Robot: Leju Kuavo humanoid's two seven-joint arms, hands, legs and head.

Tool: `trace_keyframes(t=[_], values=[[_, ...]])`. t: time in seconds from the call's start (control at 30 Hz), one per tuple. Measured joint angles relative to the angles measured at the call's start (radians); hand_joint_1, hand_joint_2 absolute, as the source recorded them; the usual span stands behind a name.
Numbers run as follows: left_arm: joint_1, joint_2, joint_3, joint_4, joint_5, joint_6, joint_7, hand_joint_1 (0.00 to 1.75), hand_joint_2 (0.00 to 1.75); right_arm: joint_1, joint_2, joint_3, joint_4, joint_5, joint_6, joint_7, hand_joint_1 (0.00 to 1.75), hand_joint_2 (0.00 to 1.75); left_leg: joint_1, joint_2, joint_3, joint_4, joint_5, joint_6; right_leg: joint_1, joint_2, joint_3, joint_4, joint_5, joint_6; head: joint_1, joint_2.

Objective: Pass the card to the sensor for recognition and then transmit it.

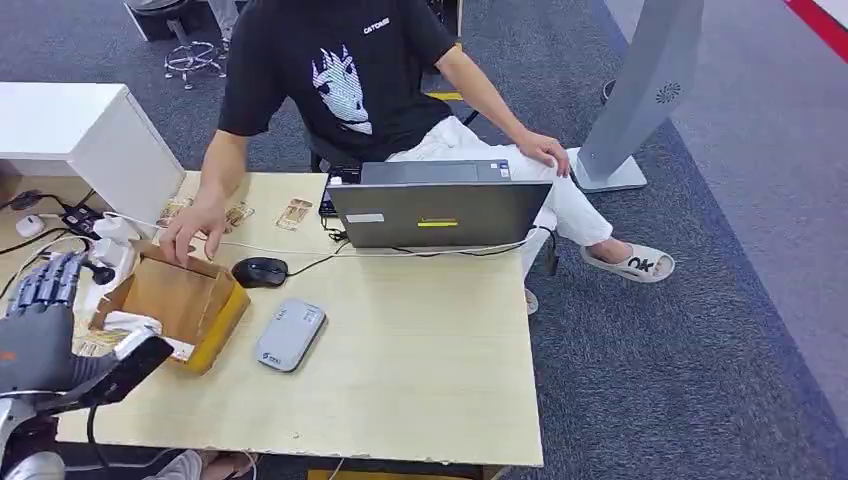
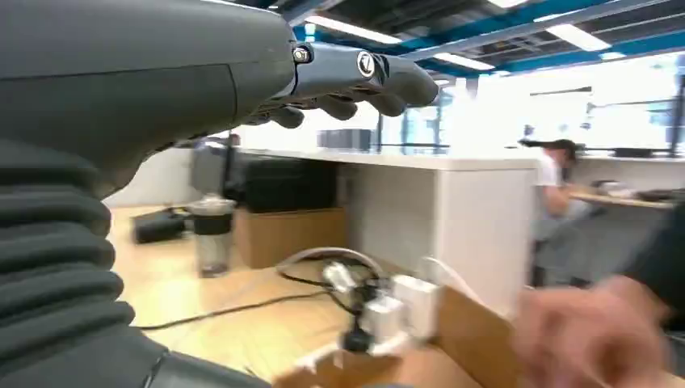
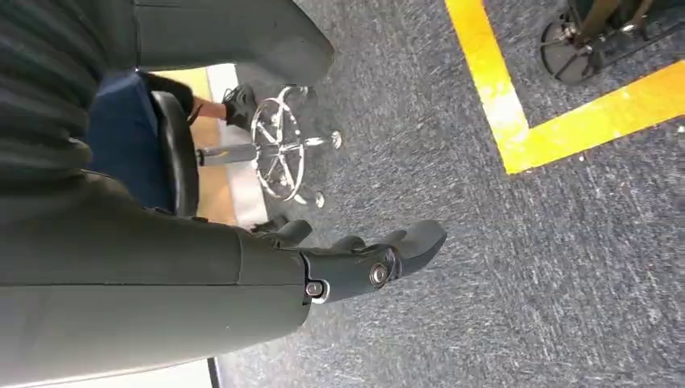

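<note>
Pale wood is the desk (image 1: pixel 420 340) in front of me, and my left hand (image 1: pixel 40 310) hangs over its near left corner with the fingers spread and nothing in them. In my left wrist view the same hand (image 2: pixel 355 77) shows its fingers gently curled and apart, holding nothing. Just right of that hand stands an open cardboard box (image 1: pixel 180 300), and a person's hand (image 1: pixel 195 232) rests on its far rim. The grey card sensor (image 1: pixel 290 335) lies flat on the desk just right of the box, with a black mouse (image 1: pixel 260 271) a little farther back. Behind the mouse is a grey laptop (image 1: pixel 440 205), its lid toward me. Several small cards (image 1: pixel 295 213) lie on the far left part of the desk beyond the box; I cannot tell which one is the task's. My right hand (image 3: pixel 363 263) hangs off the table above grey carpet, fingers loosely open and holding nothing.
</note>
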Motion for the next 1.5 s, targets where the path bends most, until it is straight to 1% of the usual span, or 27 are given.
trace_keyframes(t=[0.1, 0.3, 0.47, 0.57, 0.67, 0.8, 0.9, 1.0, 1.03, 1.1, 1.17, 1.23, 1.3, 1.5], values=[[0.005, 0.007, 0.047, 0.000, 0.005, -0.004, -0.003, 0.00, 1.75, 0.000, 0.000, 0.002, 0.000, 0.001, 0.000, -0.003, 0.00, 1.75, 0.000, 0.000, 0.000, 0.000, 0.000, 0.000, 0.000, -0.001, 0.001, 0.000, 0.000, 0.000, 0.000, 0.000], [0.012, 0.010, 0.078, 0.000, 0.004, -0.008, -0.003, 0.00, 1.75, 0.000, 0.000, 0.009, 0.000, 0.001, 0.000, -0.006, 0.00, 1.75, 0.000, 0.000, 0.000, 0.000, 0.000, 0.000, 0.000, -0.001, 0.001, 0.000, 0.000, 0.000, 0.000, 0.000], [0.007, 0.016, 0.093, 0.002, -0.058, 0.006, -0.010, 0.00, 1.75, -0.001, 0.000, 0.018, 0.000, 0.005, 0.001, -0.008, 0.00, 1.75, 0.000, 0.000, 0.000, 0.000, 0.000, 0.000, 0.000, 0.000, 0.000, 0.000, 0.000, 0.000, 0.000, 0.000], [-0.026, 0.033, 0.092, 0.025, -0.133, 0.016, -0.019, 0.00, 1.75, -0.002, 0.000, 0.024, 0.000, 0.005, 0.008, 0.003, 0.00, 1.75, 0.000, -0.001, 0.000, 0.000, 0.000, 0.000, 0.000, -0.001, 0.000, 0.000, 0.000, 0.000, 0.000, 0.000], [-0.081, 0.048, 0.071, 0.074, -0.189, 0.014, -0.022, 0.00, 1.75, -0.006, 0.000, 0.027, 0.000, -0.002, 0.015, 0.008, 0.00, 1.75, 0.000, -0.001, 0.000, 0.000, 0.001, 0.000, 0.000, -0.001, 0.000, 0.000, 0.001, 0.000, 0.000, 0.000], [-0.146, 0.061, 0.029, 0.132, -0.233, 0.013, -0.022, 0.00, 1.75, -0.009, 0.000, 0.034, 0.000, -0.004, 0.015, 0.010, 0.00, 1.75, 0.000, -0.001, 0.001, 0.000, 0.001, 0.000, 0.000, -0.001, 0.000, 0.000, 0.001, 0.000, 0.000, 0.000], [-0.200, 0.061, -0.022, 0.183, -0.277, 0.015, -0.018, 0.00, 1.75, -0.014, 0.000, 0.040, 0.000, -0.007, 0.015, 0.013, 0.00, 1.75, 0.000, -0.001, 0.001, 0.000, 0.002, 0.000, 0.000, -0.001, 0.001, 0.000, 0.002, 0.000, 0.000, 0.000], [-0.245, 0.059, -0.073, 0.220, -0.292, 0.015, -0.017, 0.00, 1.75, -0.016, 0.000, 0.043, 0.000, -0.012, 0.013, 0.013, 0.00, 1.75, -0.001, -0.001, 0.001, 0.001, 0.001, 0.000, 0.000, -0.001, 0.000, 0.000, 0.002, 0.000, 0.000, 0.000], [-0.258, 0.057, -0.089, 0.230, -0.285, 0.008, -0.017, 0.00, 1.75, -0.017, 0.000, 0.043, 0.000, -0.014, 0.013, 0.013, 0.00, 1.75, -0.001, -0.001, 0.001, 0.001, 0.001, 0.000, -0.001, -0.001, 0.001, 0.000, 0.002, 0.000, 0.000, 0.000], [-0.278, 0.055, -0.120, 0.249, -0.222, -0.041, -0.031, 0.00, 1.75, -0.018, 0.000, 0.044, 0.000, -0.020, 0.013, 0.013, 0.00, 1.75, -0.001, -0.001, 0.001, 0.001, 0.001, 0.000, -0.001, 0.000, 0.001, 0.000, 0.002, 0.000, 0.000, 0.000], [-0.284, 0.059, -0.143, 0.259, -0.074, -0.135, -0.068, 0.00, 1.75, -0.019, 0.000, 0.045, 0.000, -0.027, 0.018, 0.009, 0.00, 1.75, -0.001, 0.000, 0.001, 0.001, 0.001, 0.000, 0.000, 0.000, 0.000, 0.000, 0.002, 0.000, 0.000, 0.000], [-0.283, 0.076, -0.165, 0.261, 0.050, -0.194, -0.096, 0.00, 1.75, -0.018, -0.002, 0.046, 0.000, -0.034, 0.019, 0.008, 0.00, 1.75, 0.000, 0.001, 0.000, 0.001, 0.001, 0.000, 0.000, 0.001, 0.000, 0.000, 0.002, 0.000, 0.000, 0.000], [-0.283, 0.092, -0.179, 0.261, 0.095, -0.215, -0.108, 0.00, 1.75, -0.018, -0.006, 0.048, 0.000, -0.037, 0.023, 0.008, 0.00, 1.75, 0.000, 0.001, 0.000, 0.001, 0.001, 0.000, 0.000, 0.001, 0.000, 0.000, 0.002, 0.000, 0.000, 0.000], [-0.283, 0.114, -0.203, 0.261, 0.122, -0.234, -0.111, 0.00, 1.75, -0.018, -0.009, 0.048, 0.000, -0.040, 0.030, 0.008, 0.00, 1.75, 0.000, 0.000, 0.000, 0.001, 0.001, 0.000, 0.000, 0.001, 0.000, 0.000, 0.002, 0.000, 0.000, 0.000]])
